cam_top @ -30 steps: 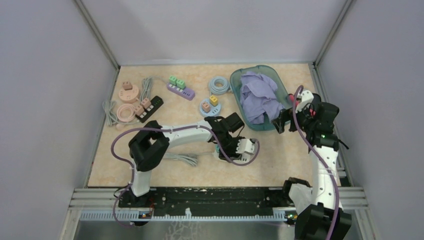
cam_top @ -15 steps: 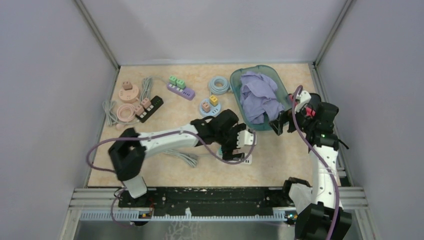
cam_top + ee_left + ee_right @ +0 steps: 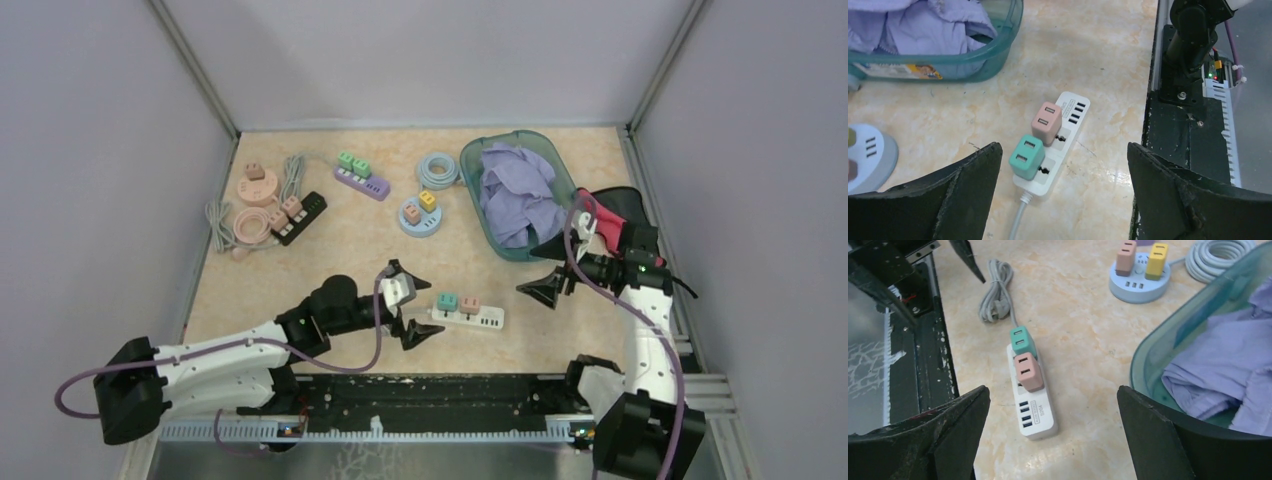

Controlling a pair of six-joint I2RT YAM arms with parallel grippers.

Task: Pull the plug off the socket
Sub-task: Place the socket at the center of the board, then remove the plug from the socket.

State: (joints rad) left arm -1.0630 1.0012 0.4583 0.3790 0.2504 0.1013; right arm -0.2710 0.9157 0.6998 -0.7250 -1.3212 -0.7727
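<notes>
In the top view, the left gripper [image 3: 412, 300] is now found raised near the middle of the frame. A second ago it was stretched out over the middle of the table [image 3: 330, 262] and laid upon the white power strip [image 3: 482, 318]. Its fingers are spread wide with nothing between them, so the hold on the strip has been given up. The gripper is still moving just left of the strip, pointed at it.

Just right of it, in the lower middle of the frame, the strip is uncovered and lies flat on the table. A teal plug [image 3: 447, 301] and a pink plug [image 3: 469, 304] are set side by side on it. In both wrist views the two plugs are seen seated squarely in their sockets, neither one lifted or tilted.

Further right, the right gripper [image 3: 546, 271] has been moved sideways but is still beside the teal basket [image 3: 466, 160], as it was a second ago. It is turned toward the strip with its fingers held apart and empty, near the strip but not touching it.

From this it is judged that the strip has only been set within reach of both grippers. The pull itself is not yet begun. The strip would likely need to be pinned by one gripper while a plug is clamped by the other.
</notes>
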